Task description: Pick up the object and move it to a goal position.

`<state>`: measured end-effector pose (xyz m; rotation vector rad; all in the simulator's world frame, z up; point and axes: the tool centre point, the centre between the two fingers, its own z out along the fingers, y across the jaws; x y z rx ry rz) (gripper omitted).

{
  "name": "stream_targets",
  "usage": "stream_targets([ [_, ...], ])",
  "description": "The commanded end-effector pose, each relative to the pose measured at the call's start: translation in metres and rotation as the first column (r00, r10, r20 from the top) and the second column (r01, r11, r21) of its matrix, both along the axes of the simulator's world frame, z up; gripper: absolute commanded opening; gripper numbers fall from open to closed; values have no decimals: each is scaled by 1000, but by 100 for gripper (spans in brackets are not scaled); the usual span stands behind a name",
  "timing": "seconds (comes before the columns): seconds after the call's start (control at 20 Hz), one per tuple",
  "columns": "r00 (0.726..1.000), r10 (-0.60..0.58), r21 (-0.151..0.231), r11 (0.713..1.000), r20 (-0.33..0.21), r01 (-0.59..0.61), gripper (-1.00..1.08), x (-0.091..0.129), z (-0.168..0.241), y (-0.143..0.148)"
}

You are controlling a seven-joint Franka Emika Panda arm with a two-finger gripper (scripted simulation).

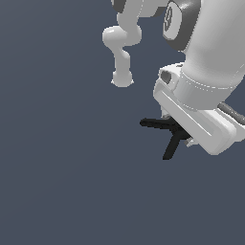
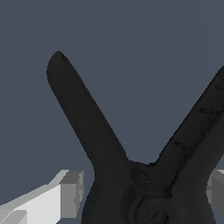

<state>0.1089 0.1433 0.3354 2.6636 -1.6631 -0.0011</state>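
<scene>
Right up close in the wrist view: black clamp (image 2: 131, 175), filling the low half of the picture, two long handles spread out like a V. One handle cut off by the picture's edge, the round middle part cut off too. On each side of the clamp's body, a white finger (image 2: 65, 194), pressed close against it, so gripper (image 2: 140, 197) closed on the clamp. Fingertips themselves cut off, hard to see fully. In the exterior view, gripper (image 1: 184, 136) mostly hidden under the big white hand, fingers barely showing. Clamp (image 1: 165, 129) sticking out toward the exterior view's left, one handle pointing sideways, the other pointing down. Clamp's front end hidden behind the hand, so no red tip to be seen. Cannot tell if the clamp sits on the bench (image 1: 62, 182) or hangs above it; no shadow, no edges or corners of the bench in sight, only flat dark blue-grey all around. Upper part of the arm (image 1: 122, 43) curling at the top, cut off by the picture's edge.
</scene>
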Motion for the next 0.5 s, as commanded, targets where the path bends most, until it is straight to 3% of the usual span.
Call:
stream_targets([
  [0.0, 1000, -1, 0, 1000, 2, 1, -100, 2, 7, 4],
  [0.45, 1000, 0, 1, 1000, 1, 0, -100, 4, 14, 8],
])
